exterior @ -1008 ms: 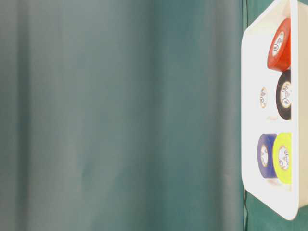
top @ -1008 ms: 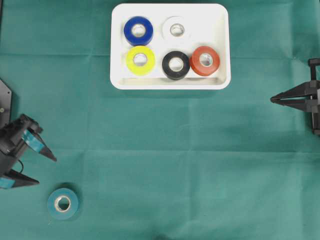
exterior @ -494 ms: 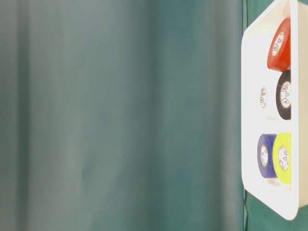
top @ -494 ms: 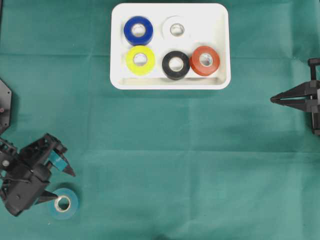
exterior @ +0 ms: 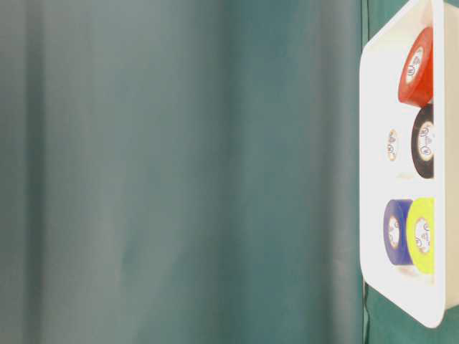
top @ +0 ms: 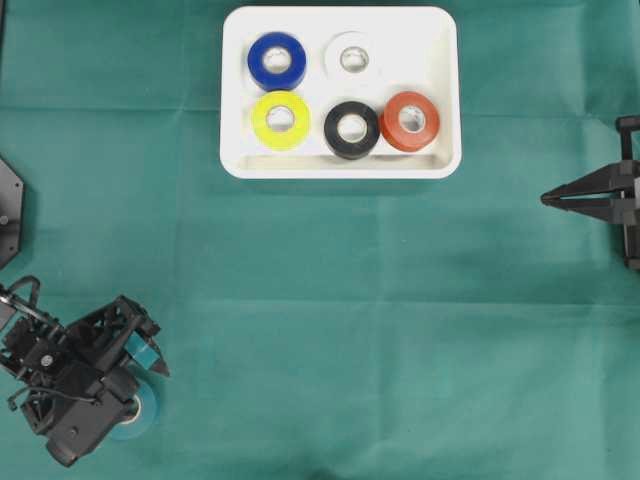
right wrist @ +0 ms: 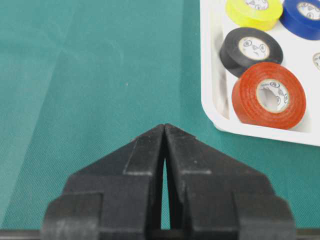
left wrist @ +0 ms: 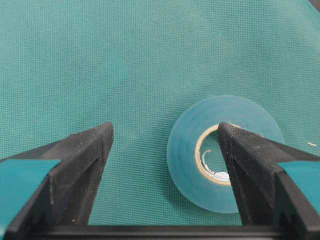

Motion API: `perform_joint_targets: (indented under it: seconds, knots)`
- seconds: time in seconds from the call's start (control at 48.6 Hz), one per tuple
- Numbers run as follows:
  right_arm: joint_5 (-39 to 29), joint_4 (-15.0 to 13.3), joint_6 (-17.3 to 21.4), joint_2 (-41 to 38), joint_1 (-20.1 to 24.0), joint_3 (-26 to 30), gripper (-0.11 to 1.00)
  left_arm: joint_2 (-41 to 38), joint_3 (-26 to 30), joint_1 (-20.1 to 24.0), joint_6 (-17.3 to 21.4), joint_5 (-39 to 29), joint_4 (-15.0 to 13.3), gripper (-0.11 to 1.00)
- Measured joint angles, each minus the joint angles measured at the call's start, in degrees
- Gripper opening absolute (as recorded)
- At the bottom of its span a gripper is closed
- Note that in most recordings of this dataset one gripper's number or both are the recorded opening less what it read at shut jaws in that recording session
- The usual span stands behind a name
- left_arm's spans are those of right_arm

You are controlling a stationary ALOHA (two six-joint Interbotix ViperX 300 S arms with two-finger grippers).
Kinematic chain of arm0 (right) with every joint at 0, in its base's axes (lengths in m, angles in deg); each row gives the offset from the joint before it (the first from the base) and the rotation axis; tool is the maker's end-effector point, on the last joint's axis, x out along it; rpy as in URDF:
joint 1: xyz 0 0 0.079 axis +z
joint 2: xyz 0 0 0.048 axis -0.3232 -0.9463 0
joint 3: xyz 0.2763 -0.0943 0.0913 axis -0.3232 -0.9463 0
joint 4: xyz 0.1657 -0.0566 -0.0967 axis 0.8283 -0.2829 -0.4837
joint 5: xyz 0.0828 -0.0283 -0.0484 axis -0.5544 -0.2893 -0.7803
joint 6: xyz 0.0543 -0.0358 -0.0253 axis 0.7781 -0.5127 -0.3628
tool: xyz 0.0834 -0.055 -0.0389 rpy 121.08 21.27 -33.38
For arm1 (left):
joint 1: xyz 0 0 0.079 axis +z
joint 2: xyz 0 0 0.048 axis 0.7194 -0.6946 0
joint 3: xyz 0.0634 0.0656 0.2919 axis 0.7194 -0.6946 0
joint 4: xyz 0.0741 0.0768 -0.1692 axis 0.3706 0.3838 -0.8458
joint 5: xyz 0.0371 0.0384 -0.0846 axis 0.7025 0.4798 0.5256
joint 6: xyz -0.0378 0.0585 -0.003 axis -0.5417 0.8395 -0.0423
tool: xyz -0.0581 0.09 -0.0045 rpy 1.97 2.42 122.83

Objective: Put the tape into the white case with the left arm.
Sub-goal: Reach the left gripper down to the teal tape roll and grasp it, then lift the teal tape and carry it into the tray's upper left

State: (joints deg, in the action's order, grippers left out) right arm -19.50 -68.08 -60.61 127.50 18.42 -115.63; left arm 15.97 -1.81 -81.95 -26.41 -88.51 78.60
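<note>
Fingers (left wrist: pixel 82 165) of the left claw (top: pixel 128 385) stand spread wide and grip nothing; from the wrist view, one black wedge-shaped tip sits over the hole of the teal tape (left wrist: pixel 224 152) and the other rests over bare cloth off to the side. Whether either tip touches the roll cannot be told. Seen from overhead, the claw and its black wrist cover most of that roll, leaving only a curved sliver of its edge. The roll lies flat, a smooth, slightly translucent ring around a pale cardboard core. Teal strips line the outsides of the fingers, cut off at the frame's left and right edges. Beneath is the tabletop (top: pixel 330 330), draped in a finely woven green cloth with faint fold creases. Well away from the left claw lies the white case (top: pixel 444 100), a shallow glossy plastic tray with rounded corners, holding five rolls lying flat: blue, white, yellow, black and red. Off at the far side, the right claw (right wrist: pixel 164 129) is plain matte black, its two wedge tips pressed together with nothing between them.
</note>
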Motion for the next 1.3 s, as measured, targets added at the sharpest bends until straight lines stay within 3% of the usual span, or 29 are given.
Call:
perform_joint_targets:
  seconds: [0.432, 0.823, 0.926, 1.09, 1.296]
  knots:
    - [-0.1, 0.0, -0.1, 0.1, 0.1, 0.0, -0.09, -4.0, 0.1, 0.0, 0.0, -1.8, 0.0, 0.83]
    - [-0.1, -0.1, 0.0, 0.0, 0.0, 0.0, -0.09, -9.7, 3.5, -0.2, 0.4, -3.2, 0.0, 0.80]
    - [0.0, -0.1, 0.0, 0.0, 0.0, 0.0, -0.09, -9.7, 3.9, -0.2, 0.4, -3.9, 0.0, 0.67]
    - [0.0, 0.0, 0.0, 0.0, 0.0, 0.0, -0.09, -9.4, 4.0, -0.3, -0.1, -4.1, 0.0, 0.24]
    - [0.0, -0.1, 0.0, 0.1, 0.1, 0.0, -0.09, -8.7, 4.2, -0.5, 0.1, -4.3, 0.0, 0.24]
